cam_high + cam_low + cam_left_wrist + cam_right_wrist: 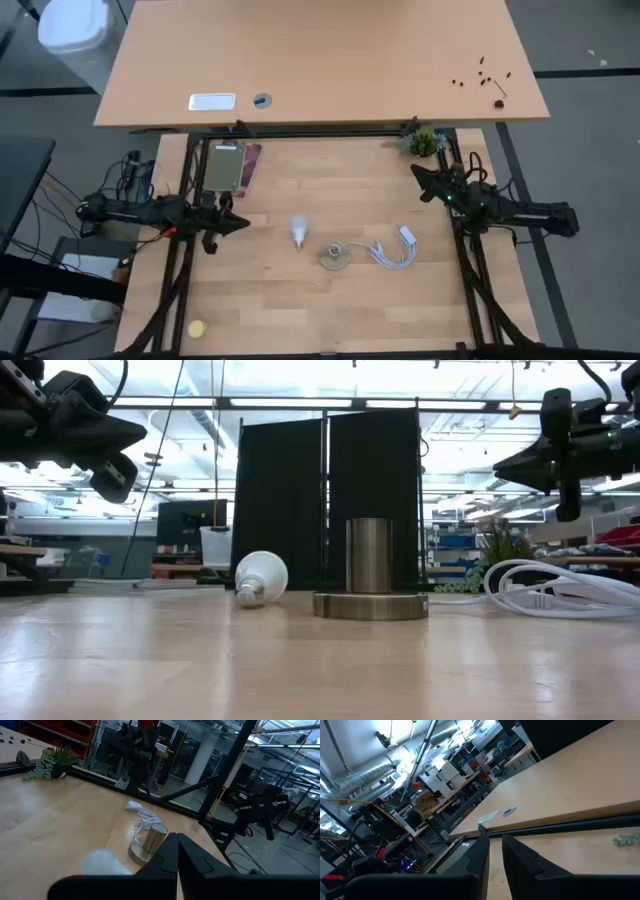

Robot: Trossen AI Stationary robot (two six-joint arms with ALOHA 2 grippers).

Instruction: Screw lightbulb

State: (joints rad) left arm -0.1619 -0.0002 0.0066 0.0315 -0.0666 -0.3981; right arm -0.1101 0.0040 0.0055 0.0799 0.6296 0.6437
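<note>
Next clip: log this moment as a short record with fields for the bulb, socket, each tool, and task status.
lightbulb: lying on its side on the table, left of the socket, untouched
socket: upright metal cylinder on a round base, empty, white cable running to its right
left tool: shut, empty, raised at the table's left edge
right tool: nearly shut, empty, raised at the right rear near a small plant
task status: not started; bulb not yet picked up

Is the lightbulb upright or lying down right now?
Lying down. The lightbulb rests on its side on the table, apart from the socket, with nothing holding it.
</note>
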